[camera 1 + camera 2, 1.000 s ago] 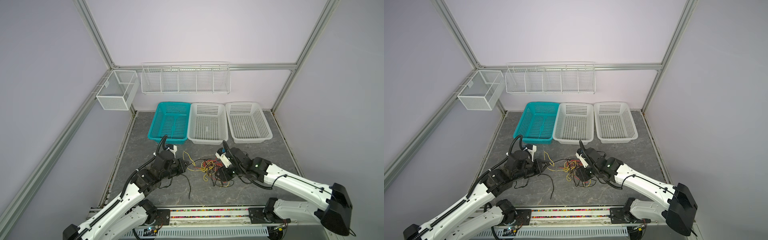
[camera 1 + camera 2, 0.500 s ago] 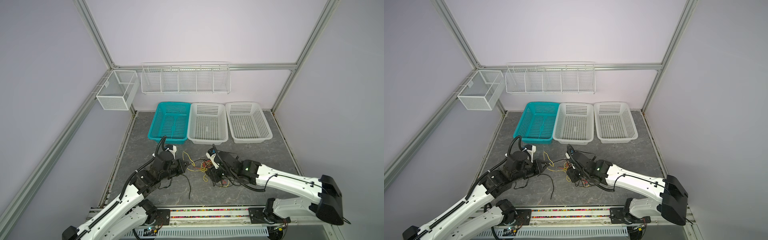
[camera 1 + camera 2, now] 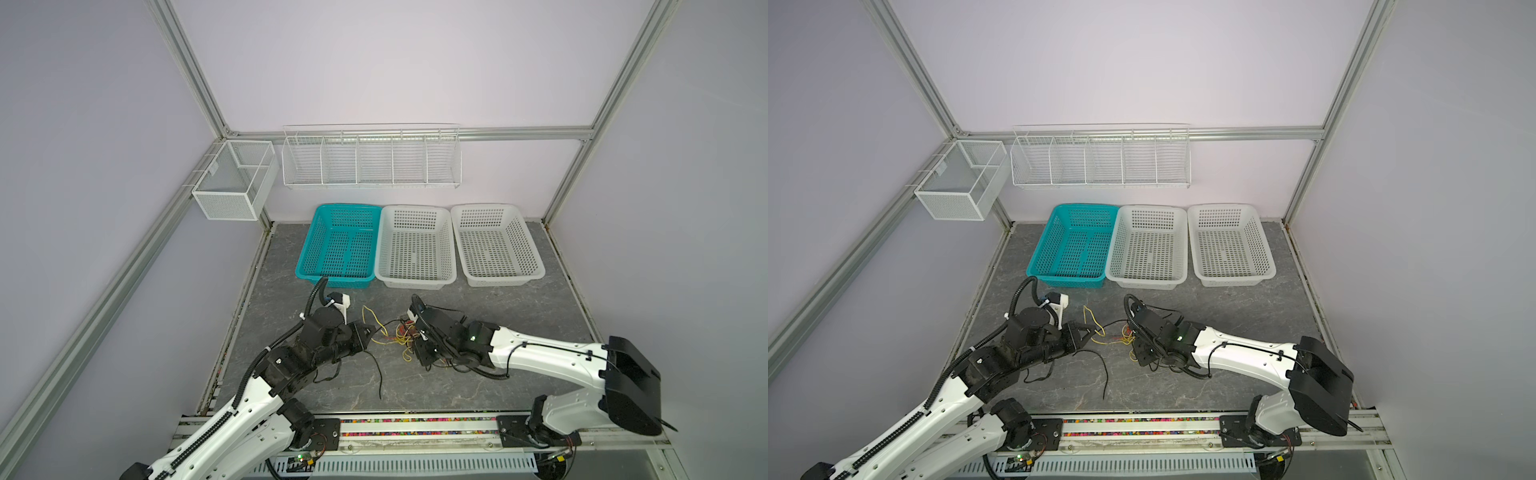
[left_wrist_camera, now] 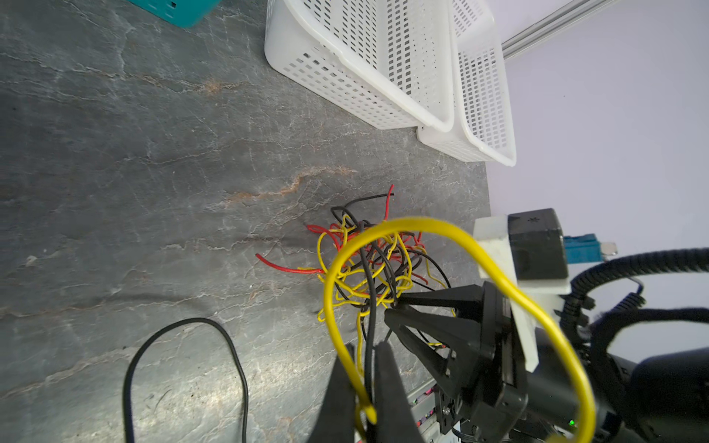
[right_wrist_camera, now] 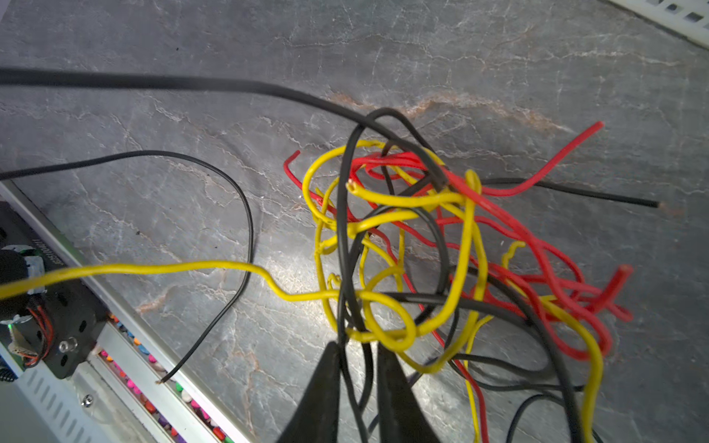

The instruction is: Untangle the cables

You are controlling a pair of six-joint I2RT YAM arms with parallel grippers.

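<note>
The cables (image 3: pixel 400 333) are clamped by the left gripper (image 4: pixel 366 347) only, on yellow and black strands; the right gripper (image 5: pixel 357 347) is still open around black ones. A slow pull apart is called for once it closes.

Both arms wore white shells over black joints. The left arm (image 3: pixel 255 422) and right arm (image 3: pixel 552 365) each trailed a ribbed black hose (image 4: pixel 633 264). The right wrist showed a green light (image 3: pixel 472 338) and carried a black camera (image 4: pixel 537 245) on a white bracket (image 4: pixel 495 249). The right gripper (image 5: pixel 357 347) ended in two black tapered wedges.
</note>
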